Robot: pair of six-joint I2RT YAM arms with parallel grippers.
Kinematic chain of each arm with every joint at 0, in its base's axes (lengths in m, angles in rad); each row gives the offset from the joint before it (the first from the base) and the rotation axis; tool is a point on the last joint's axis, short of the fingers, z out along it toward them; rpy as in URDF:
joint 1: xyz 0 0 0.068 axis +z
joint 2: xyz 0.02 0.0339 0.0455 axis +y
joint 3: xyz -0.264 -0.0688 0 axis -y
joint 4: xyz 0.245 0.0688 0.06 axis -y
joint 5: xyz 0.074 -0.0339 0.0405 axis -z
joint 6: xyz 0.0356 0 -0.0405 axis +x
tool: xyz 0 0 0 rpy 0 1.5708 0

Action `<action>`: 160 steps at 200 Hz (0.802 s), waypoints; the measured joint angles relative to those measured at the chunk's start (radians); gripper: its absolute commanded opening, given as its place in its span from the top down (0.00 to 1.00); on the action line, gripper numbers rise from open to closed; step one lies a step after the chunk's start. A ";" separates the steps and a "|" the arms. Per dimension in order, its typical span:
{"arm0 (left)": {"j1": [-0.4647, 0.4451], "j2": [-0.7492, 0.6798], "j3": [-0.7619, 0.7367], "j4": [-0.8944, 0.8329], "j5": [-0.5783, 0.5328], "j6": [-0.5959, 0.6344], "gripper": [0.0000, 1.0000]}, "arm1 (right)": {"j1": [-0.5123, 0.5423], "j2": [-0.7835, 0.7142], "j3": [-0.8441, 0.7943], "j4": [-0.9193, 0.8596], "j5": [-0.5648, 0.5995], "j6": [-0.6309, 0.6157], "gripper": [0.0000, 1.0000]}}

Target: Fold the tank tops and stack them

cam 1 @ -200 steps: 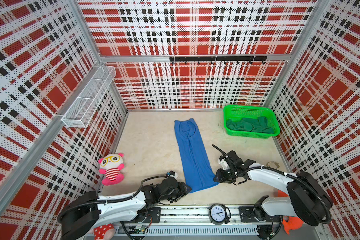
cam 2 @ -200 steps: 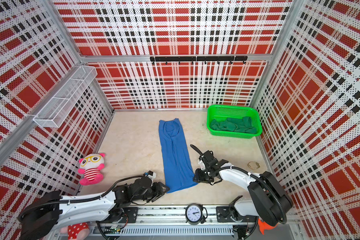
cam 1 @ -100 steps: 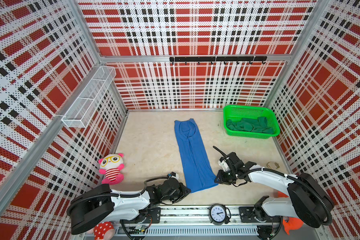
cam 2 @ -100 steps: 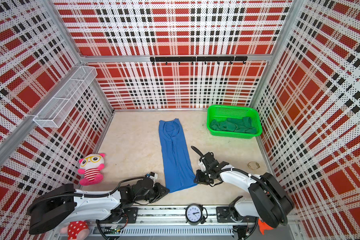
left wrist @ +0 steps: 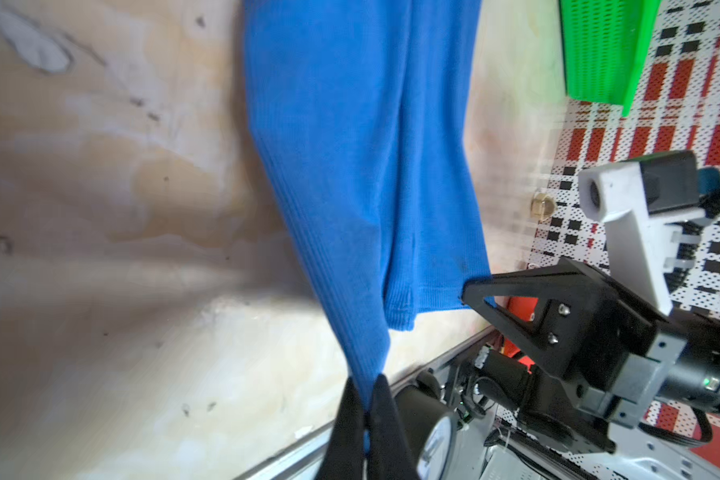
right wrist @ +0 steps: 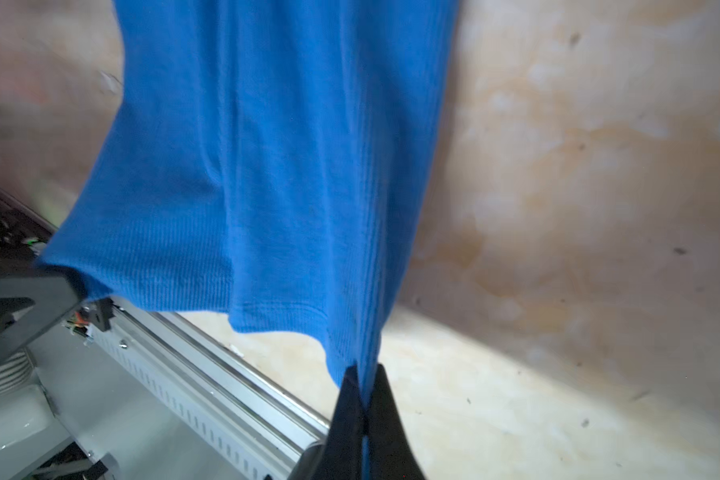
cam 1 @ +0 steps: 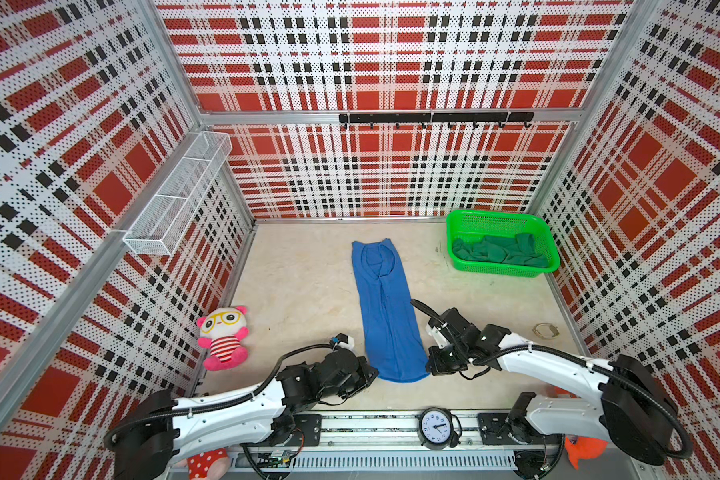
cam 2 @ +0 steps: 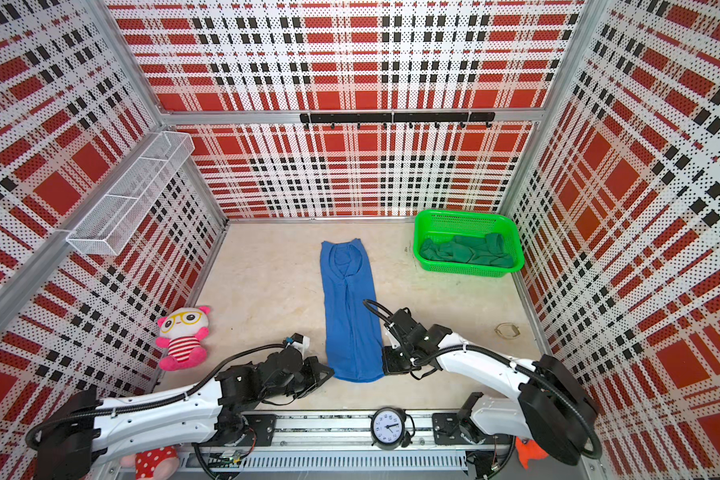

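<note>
The royal blue tank top (cam 1: 385, 307) (cam 2: 350, 307) lies as a long narrow strip down the middle of the floor, neck end toward the back wall. My left gripper (cam 1: 374, 371) (left wrist: 366, 384) is shut on its near left hem corner. At the near right hem corner my right gripper (cam 1: 430, 365) (right wrist: 364, 376) is shut on the cloth too. Blue fabric (left wrist: 362, 166) (right wrist: 275, 166) stretches away from both pinches. The dark green tank top (cam 1: 500, 252) (cam 2: 466, 250) lies crumpled in the bright green basket (cam 1: 495, 218) (cam 2: 462, 217) at the back right.
A pink plush toy (cam 1: 223, 336) sits by the left wall. A small metal ring (cam 1: 545, 331) lies near the right wall. A round clock (cam 1: 437, 427) stands on the front rail. A white wire shelf (cam 1: 179, 199) hangs on the left wall, a black hook rail (cam 1: 433, 118) on the back.
Both grippers have closed from open onto the near hem corners of the blue tank top. The arms have shifted only slightly; the cloth's near hem has risen a little off the floor.
</note>
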 measured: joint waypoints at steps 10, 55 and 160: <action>0.029 0.005 0.036 -0.035 -0.002 0.027 1.00 | -0.003 -0.006 0.036 -0.011 0.020 -0.007 1.00; 0.263 0.065 0.111 -0.122 0.021 0.220 1.00 | -0.084 0.075 0.177 -0.016 0.058 -0.085 1.00; 0.642 0.512 0.442 -0.079 0.148 0.699 1.00 | -0.266 0.626 0.755 -0.060 0.049 -0.449 1.00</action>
